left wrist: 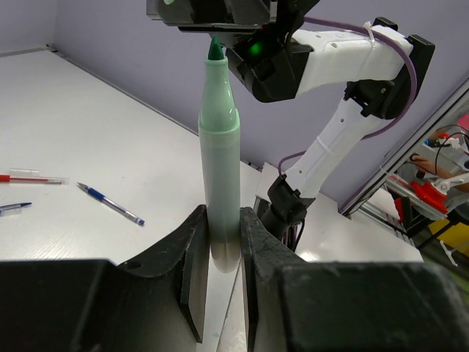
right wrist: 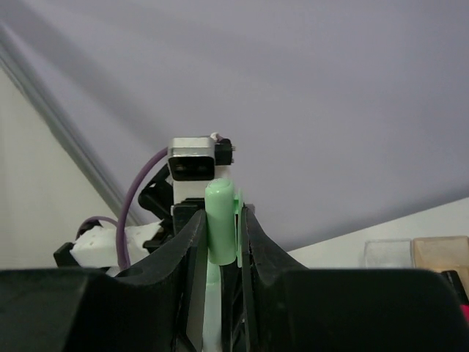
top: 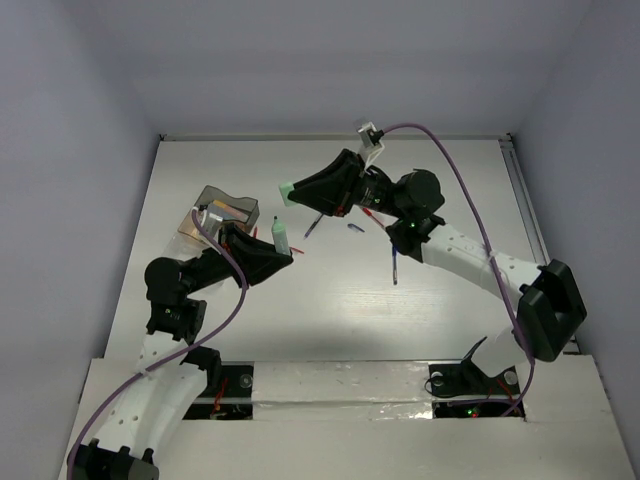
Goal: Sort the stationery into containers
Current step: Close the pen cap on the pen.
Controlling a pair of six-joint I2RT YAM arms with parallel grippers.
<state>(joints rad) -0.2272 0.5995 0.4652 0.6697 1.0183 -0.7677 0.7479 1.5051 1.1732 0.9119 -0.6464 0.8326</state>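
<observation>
1. Left hand (left wrist: 218, 246) grips the lower barrel of a green highlighter (left wrist: 218, 139) between narrow jaws, bare tip pointing away from it.
2. Close beyond that tip, apparently apart, the right hand (right wrist: 220, 242) pinches the matching green cap (right wrist: 219, 220).
3. We judge capping is the step in hand; next we must line the cap over the tip and press.
4. Farther off, the containers (top: 226, 212) sit on the table (top: 340, 300), just behind the left hand.

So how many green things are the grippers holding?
2: a marker in the left gripper, and a cap in the right gripper. Other green ones may be hidden.
</observation>
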